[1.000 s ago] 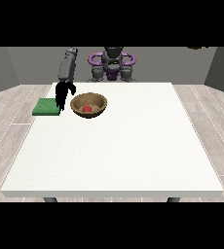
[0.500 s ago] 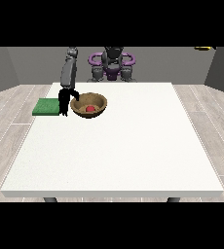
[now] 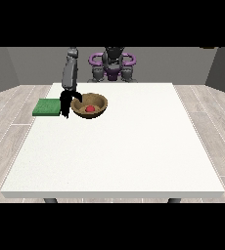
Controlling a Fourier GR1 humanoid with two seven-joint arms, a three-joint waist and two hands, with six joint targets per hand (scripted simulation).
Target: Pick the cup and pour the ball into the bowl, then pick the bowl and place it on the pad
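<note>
Bowl (image 3: 89,105) of brown wood sits on the big white table (image 3: 119,146), toward its far left part as seen from the front, with the red ball (image 3: 90,109) lying inside it. Just left of the bowl, the green pad (image 3: 47,107) lies at the table's left edge. The hand at the view's left (image 3: 67,100) hangs between pad and bowl, its thumb curled over the bowl's near-left rim, not yet pinching it.

table (image 3: 134,146): white | on it: wooden bowl (image 3: 98,110), green pad (image 3: 47,107)
</note>
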